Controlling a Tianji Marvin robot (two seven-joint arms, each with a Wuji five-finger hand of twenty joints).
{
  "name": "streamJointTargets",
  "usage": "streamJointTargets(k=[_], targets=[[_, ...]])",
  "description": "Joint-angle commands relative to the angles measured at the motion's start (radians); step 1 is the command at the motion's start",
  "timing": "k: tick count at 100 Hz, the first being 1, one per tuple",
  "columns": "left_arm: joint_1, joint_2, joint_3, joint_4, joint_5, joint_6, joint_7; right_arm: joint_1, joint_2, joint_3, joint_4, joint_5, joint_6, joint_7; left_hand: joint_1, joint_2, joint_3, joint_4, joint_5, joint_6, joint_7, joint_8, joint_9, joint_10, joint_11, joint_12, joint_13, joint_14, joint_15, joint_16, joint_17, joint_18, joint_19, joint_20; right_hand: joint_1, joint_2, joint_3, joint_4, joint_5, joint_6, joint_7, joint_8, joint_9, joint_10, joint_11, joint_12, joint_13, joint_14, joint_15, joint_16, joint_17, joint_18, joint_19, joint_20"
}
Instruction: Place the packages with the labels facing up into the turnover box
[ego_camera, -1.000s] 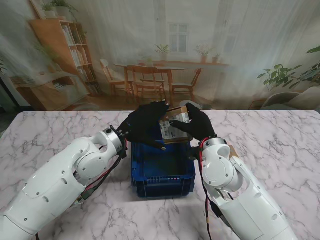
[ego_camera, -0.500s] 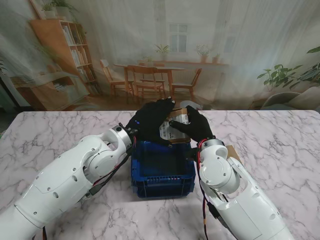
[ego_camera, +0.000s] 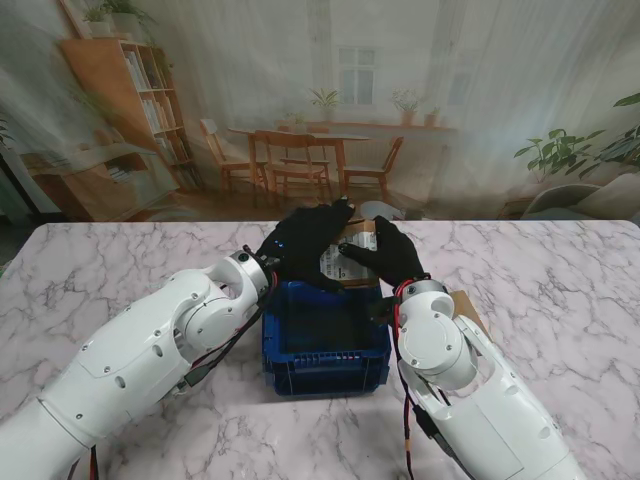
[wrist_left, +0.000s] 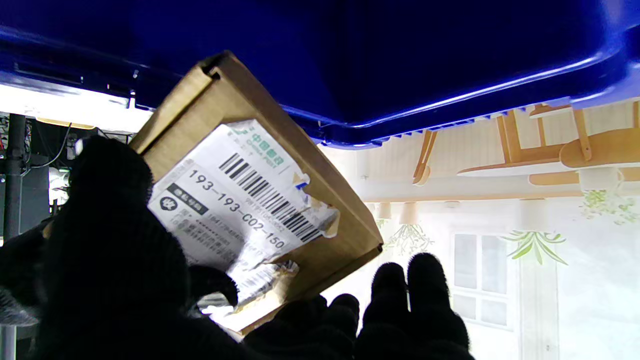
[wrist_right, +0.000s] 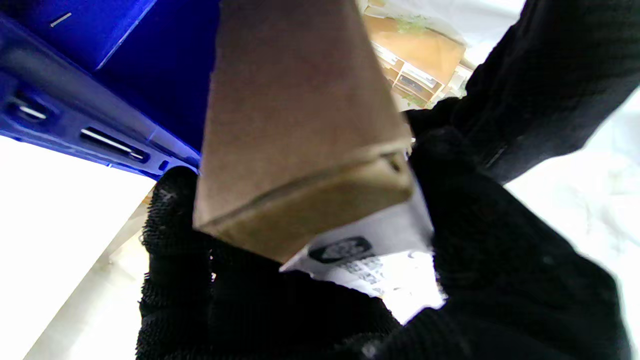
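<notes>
Both black-gloved robot hands, left robot hand (ego_camera: 303, 243) and right robot hand (ego_camera: 393, 253), grip the brown cardboard package (ego_camera: 352, 252), white label up, over the far rim of the blue plastic turnover box (ego_camera: 325, 345). Not yet lowered inside.

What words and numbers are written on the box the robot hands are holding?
"193-193-C02-150": big print on the white label stuck on the cardboard package.
Green logo line over the barcode: Chinese characters, too small to read surely.
Small print lower on the label: blurred, unreadable.
Blue turnover box: no readable text.
</notes>
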Motion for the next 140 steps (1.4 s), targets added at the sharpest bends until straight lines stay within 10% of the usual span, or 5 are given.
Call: streamJointTargets(k=[1,31,63,109,140], targets=[[-0.005,-0.016,0.013,0.029,-0.001,-0.019,0.013,-0.002,-0.014,-0.013,-0.034,0.008,-0.008,0.015,0.100,0.021,0.089,0.080,0.004,-0.123,0.029,0.020,0.001,-0.105,0.034,0.083,0.012,-0.045,0.018,0.030,-0.005,-0.054,0.034,0.024,0.190,0.144,0.161,0.063,0.014,-0.270,0.071,-0.006,0.041,-0.130,0.080,0.006,0.060,-0.049,0.083,0.016,0.000,0.015,0.019,0.007],[0.000,-0.029,-0.008,0.060,-0.052,-0.087,0.062,-0.008,-0.018,-0.008,-0.040,0.027,0.001,0.008,0.063,0.034,0.075,0.045,0.003,-0.159,0.008,-0.014,0.003,-0.136,0.067,0.317,0.030,-0.095,0.026,0.095,-0.005,-0.084,0.052,0.044,0.191,0.145,0.160,0.064,0.016,-0.267,0.069,-0.007,0.041,-0.128,0.079,0.009,0.059,-0.047,0.084,0.017,-0.001,0.015,0.018,0.008],[0.006,-0.028,-0.017,0.044,-0.096,-0.078,0.014,-0.005,-0.021,-0.011,-0.039,0.042,0.005,0.006,-0.071,-0.043,-0.006,-0.063,0.007,-0.068,0.031,-0.074,-0.026,-0.032,-0.032,-0.189,-0.052,-0.055,-0.092,-0.101,-0.024,-0.064,-0.092,-0.041,0.195,0.148,0.159,0.064,0.016,-0.265,0.068,-0.008,0.040,-0.126,0.078,0.011,0.059,-0.046,0.084,0.017,-0.003,0.016,0.016,0.008],[-0.018,-0.026,0.020,0.056,-0.057,-0.077,0.023,-0.005,-0.024,-0.011,-0.041,0.067,0.015,0.008,0.207,0.068,0.357,0.181,0.004,-0.138,0.022,-0.044,0.038,-0.138,0.245,0.491,0.065,-0.098,0.145,0.254,0.022,-0.114,0.112,0.073,0.197,0.149,0.159,0.065,0.017,-0.255,0.060,-0.014,0.040,-0.123,0.076,0.012,0.058,-0.044,0.083,0.017,-0.003,0.016,0.015,0.009],[0.007,-0.024,-0.012,0.027,-0.061,-0.072,0.019,-0.005,-0.026,-0.010,-0.040,0.079,0.018,0.009,0.308,0.118,0.514,0.179,0.004,-0.166,0.043,0.093,0.087,-0.197,0.537,0.568,0.177,-0.130,0.265,0.443,0.102,-0.126,0.214,0.149,0.164,0.172,0.177,0.084,-0.056,-0.189,-0.135,-0.160,0.038,-0.125,0.069,0.010,0.056,-0.039,0.065,0.014,-0.009,0.016,0.003,0.007]])
